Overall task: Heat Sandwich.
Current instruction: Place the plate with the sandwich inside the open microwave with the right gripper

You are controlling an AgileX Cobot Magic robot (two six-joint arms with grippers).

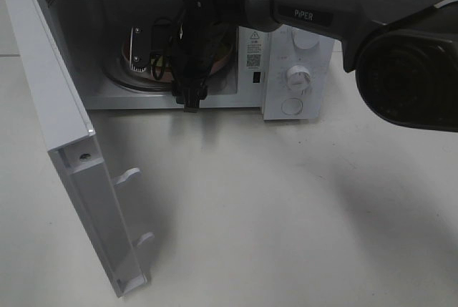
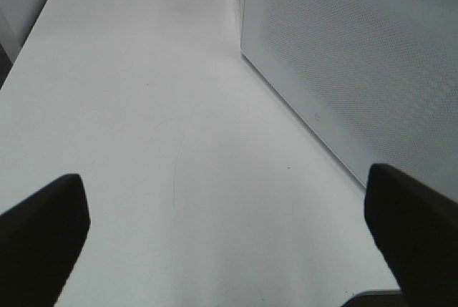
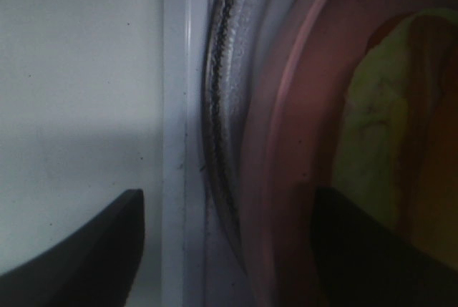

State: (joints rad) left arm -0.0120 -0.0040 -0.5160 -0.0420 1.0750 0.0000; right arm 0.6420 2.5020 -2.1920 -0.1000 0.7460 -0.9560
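A white microwave oven (image 1: 315,56) at the top of the high view, its door (image 1: 50,106) swung open to the left, holds a clear glass turntable (image 3: 225,106) carrying a round pink plate (image 3: 293,142). The sandwich (image 3: 386,121), showing pale green lettuce, lies on that plate. The right fingers (image 3: 86,250) stand apart astride the plate's rim, one just beside the sandwich and gripping nothing, while the left fingers (image 2: 43,235) are spread wide over the white counter (image 2: 157,106).
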